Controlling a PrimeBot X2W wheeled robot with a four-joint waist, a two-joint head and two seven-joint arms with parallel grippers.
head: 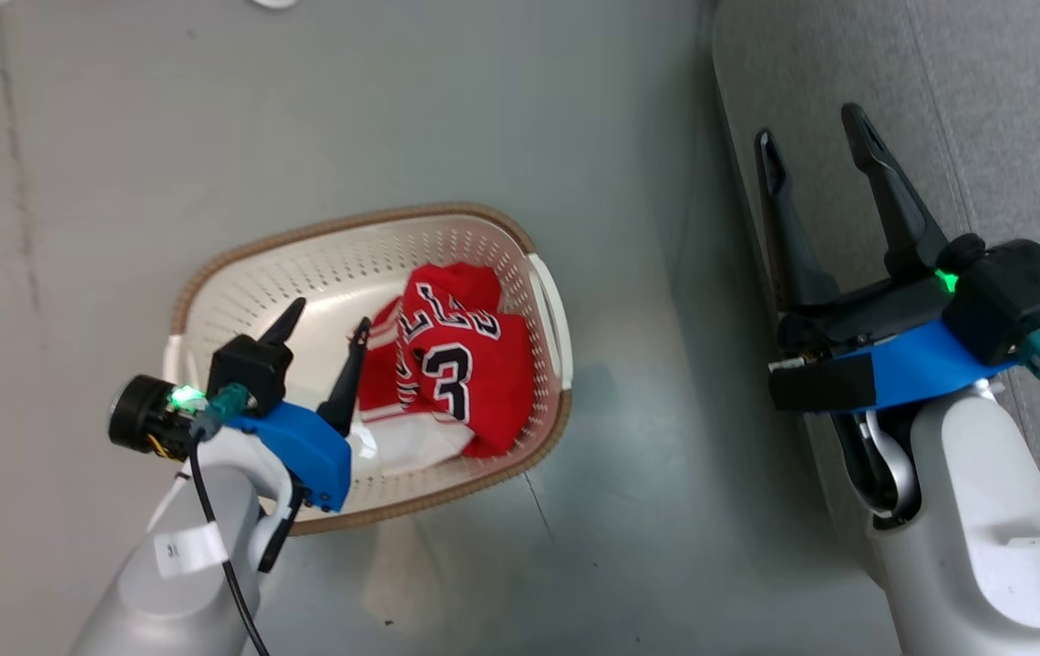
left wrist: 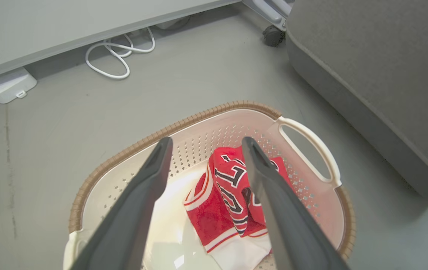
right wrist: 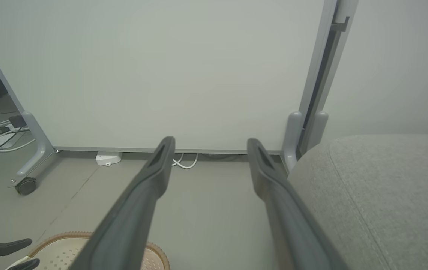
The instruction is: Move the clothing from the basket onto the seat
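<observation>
The cream perforated basket (head: 483, 239) with its brown rim stands on the grey floor. Inside it lies the red clothing (head: 483, 383): a jersey with a black number 3 on top and a white-striped piece (head: 383, 351) beside it. My left gripper (head: 330, 319) hangs open over the basket's left half, its fingers astride the clothing's left edge, touching nothing. In the left wrist view the clothing (left wrist: 214, 213) shows between and below the open left gripper (left wrist: 206, 144). My right gripper (head: 811, 141) is open and empty over the edge of the grey seat (head: 1012, 109).
The seat (left wrist: 379, 63) runs along the basket's right side with a strip of floor between. A white partition on castors (right wrist: 26, 185) stands behind, with a white cable (left wrist: 118, 52) and a white box (left wrist: 7, 84) under it. The basket's rim (right wrist: 67, 236) shows low in the right wrist view.
</observation>
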